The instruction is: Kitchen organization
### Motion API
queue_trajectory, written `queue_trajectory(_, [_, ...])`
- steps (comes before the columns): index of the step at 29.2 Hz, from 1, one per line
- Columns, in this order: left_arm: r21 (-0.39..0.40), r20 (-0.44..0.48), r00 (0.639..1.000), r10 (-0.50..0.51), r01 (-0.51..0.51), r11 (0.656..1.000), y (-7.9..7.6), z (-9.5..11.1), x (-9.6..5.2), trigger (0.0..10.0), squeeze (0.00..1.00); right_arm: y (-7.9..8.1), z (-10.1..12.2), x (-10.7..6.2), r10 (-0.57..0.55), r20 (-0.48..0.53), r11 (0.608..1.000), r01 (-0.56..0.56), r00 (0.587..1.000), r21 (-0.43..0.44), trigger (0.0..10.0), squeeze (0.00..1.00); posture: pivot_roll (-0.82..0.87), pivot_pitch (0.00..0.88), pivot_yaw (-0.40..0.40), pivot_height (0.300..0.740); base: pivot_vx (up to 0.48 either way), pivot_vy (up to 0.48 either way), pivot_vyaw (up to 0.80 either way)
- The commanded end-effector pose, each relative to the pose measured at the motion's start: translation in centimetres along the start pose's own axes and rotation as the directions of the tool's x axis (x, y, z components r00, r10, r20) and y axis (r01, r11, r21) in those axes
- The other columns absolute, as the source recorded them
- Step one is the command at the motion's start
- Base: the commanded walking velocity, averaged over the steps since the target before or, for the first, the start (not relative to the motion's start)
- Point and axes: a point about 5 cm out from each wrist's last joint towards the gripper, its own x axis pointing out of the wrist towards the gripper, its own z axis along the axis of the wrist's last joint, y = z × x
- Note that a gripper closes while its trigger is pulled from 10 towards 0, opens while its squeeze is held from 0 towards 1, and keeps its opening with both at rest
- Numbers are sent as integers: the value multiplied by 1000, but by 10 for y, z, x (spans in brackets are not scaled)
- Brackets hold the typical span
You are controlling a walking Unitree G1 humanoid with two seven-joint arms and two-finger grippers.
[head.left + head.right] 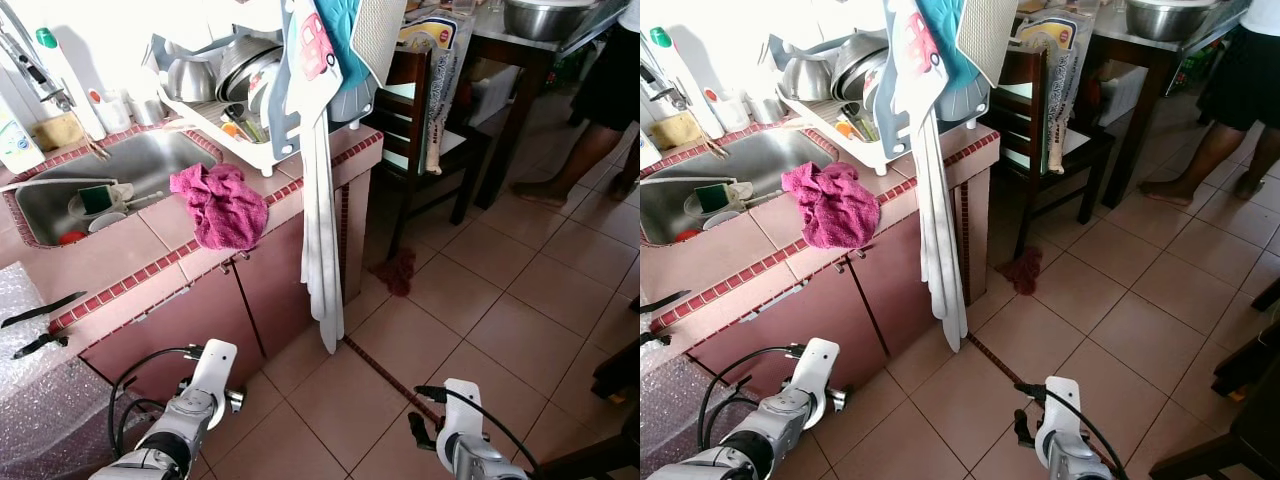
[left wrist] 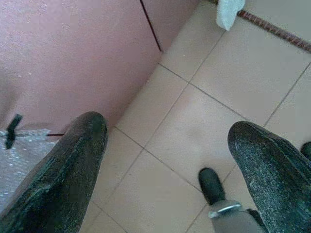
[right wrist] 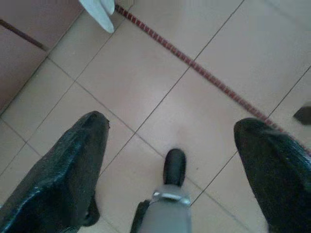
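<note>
**Both arms low beside the pink counter**

Seen along the pink tiled counter (image 1: 120, 262), left to right: two black straps on bubble wrap at its left end; steel sink (image 1: 150, 160) set in its top; magenta cloth (image 1: 220, 205) draped over its front edge; white dish rack (image 1: 235, 140) on its right corner, long white towel (image 1: 322, 230) hanging past it. Below its cabinet doors, left gripper (image 2: 165, 145) spread wide, empty, over floor tiles. Right gripper (image 3: 170, 141) likewise wide apart, empty, farther right. Beyond, a dark wooden chair (image 1: 420, 120), and a person's leg (image 1: 570, 160).
</note>
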Motion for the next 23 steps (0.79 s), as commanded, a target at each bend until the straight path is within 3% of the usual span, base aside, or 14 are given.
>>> queue_trajectory(1, [15,57,998,-30,29,999,-1,13,0,10000,0,4,16,1,35,56,999,-33,998,-32,10000,0,55,0,33,740,0,0,0])
queue_trajectory(5, [14,134,988,-78,76,997,-2,20,-1,10000,0,7,33,1,107,133,992,-97,985,-78,10000,0,58,0,19,740,0,0,0])
queue_trajectory(8, [-32,282,956,-79,91,995,9,24,-9,10000,0,11,58,-3,171,261,978,-133,950,-159,10000,0,52,0,15,740,0,0,0])
queue_trajectory(12, [-23,390,920,-37,50,999,19,26,-20,10000,0,8,75,-9,196,355,978,-154,914,-142,10000,0,59,0,11,740,0,0,0])
queue_trajectory(15, [-7,419,907,-28,34,999,22,25,-25,10000,0,7,79,-12,204,381,978,-167,902,-129,10000,0,54,0,19,740,0,0,0])
queue_trajectory(18, [-30,446,894,-41,60,998,22,22,-37,10000,0,9,85,-25,266,429,961,-199,863,-195,10000,0,51,0,33,740,0,0,0])
queue_trajectory(20, [1,472,878,-77,87,996,16,19,-47,10000,0,12,86,-37,317,444,943,-229,838,-242,10000,0,42,0,54,740,0,0,0])
queue_trajectory(23, [38,494,862,-112,107,994,9,12,-60,10000,0,11,91,-55,347,469,937,-277,812,-213,10000,0,38,0,70,740,0,0,0])
